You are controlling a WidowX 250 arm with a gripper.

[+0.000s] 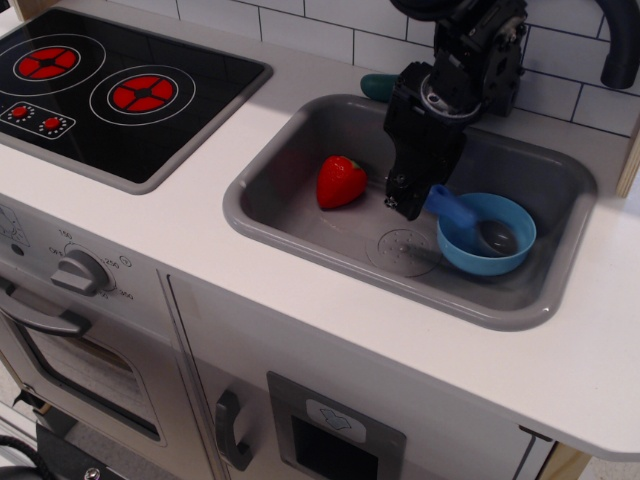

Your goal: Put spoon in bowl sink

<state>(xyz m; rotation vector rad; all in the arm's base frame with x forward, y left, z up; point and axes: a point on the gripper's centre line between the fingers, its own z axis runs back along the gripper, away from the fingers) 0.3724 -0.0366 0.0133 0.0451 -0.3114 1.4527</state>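
The spoon (455, 211) lies with its dark-grey scoop inside the light-blue bowl (505, 260) and its light-blue handle resting on the bowl's left rim, pointing up and left. The bowl sits at the right of the grey sink (300, 215). My gripper (403, 203) hangs in the sink just left of the handle's end, above the drain mark. Its fingers look parted and hold nothing; the handle's tip is right beside them.
A red strawberry toy (340, 181) lies in the sink's left half. The round drain disc (402, 251) is below the gripper. A black stovetop (110, 85) is to the left. A dark tap (622, 45) stands at the back right, and a teal object (378, 86) lies behind the sink.
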